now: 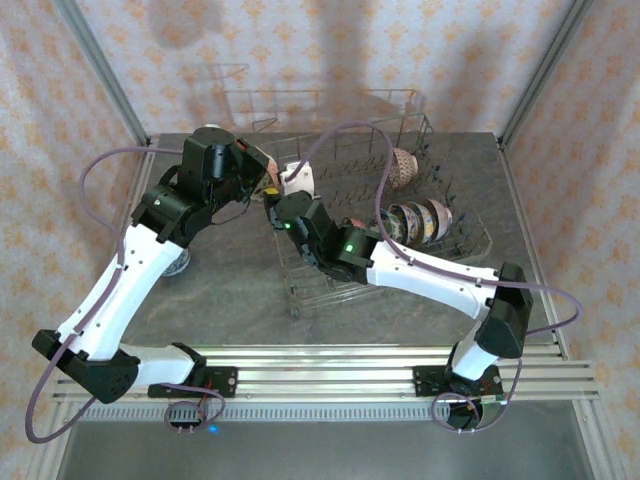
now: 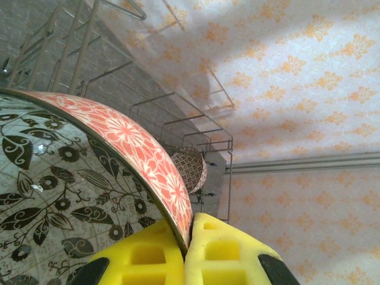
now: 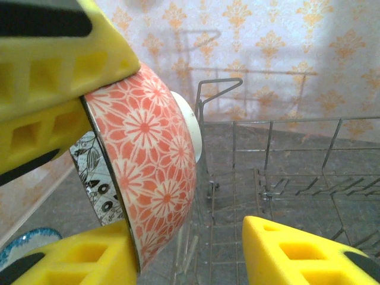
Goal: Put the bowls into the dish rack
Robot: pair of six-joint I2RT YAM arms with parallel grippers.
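A red floral bowl (image 3: 154, 166) with a black leaf pattern inside hangs on edge above the left end of the dish rack (image 1: 330, 292). My left gripper (image 2: 189, 237) is shut on its rim (image 2: 124, 136); its yellow fingers (image 3: 59, 71) also show at the top left of the right wrist view. My right gripper (image 3: 190, 234) straddles the bowl's lower edge with its jaws open. One pad sits against the inside of the rim, and the other pad (image 3: 279, 249) stands well apart from the outside. Several patterned bowls (image 1: 420, 220) stand on edge in the rack, with a tan bowl (image 1: 402, 167) behind them.
A blue-white bowl (image 1: 178, 262) sits on the table left of the rack, under the left arm. The rack's raised wire sides (image 3: 285, 178) and tines rise just below and right of the held bowl. Patterned walls close in the table's back and sides.
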